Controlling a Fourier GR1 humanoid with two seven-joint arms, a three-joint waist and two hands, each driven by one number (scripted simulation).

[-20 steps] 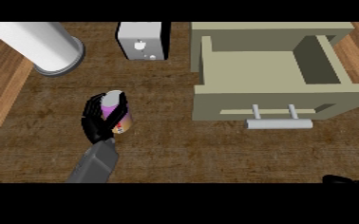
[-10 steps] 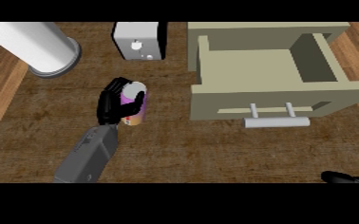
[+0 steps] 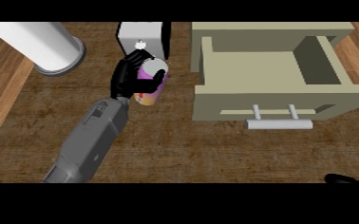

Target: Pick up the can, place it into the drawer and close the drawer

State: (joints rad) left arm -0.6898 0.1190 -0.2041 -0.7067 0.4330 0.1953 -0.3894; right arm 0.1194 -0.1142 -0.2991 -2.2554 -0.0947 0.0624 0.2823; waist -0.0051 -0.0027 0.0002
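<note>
Apparently near-upright can (image 3: 149, 86), top slightly rightward.

— One view only, head camera. Where does it sit?
— Up at the robot's head, aimed steeply down onto the counter (image 3: 210, 156). Close in, the counter top fills the frame.
— Facing?
— Out from the body. The left forearm (image 3: 91, 140) enters from the lower edge, the drawer (image 3: 263, 71) lies upper right. Not mirrored.

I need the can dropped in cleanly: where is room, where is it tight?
Bare: the drawer floor between its walls, and counter between the left forearm and the handle. Tight: the left hand with the can, beside the white box.
</note>
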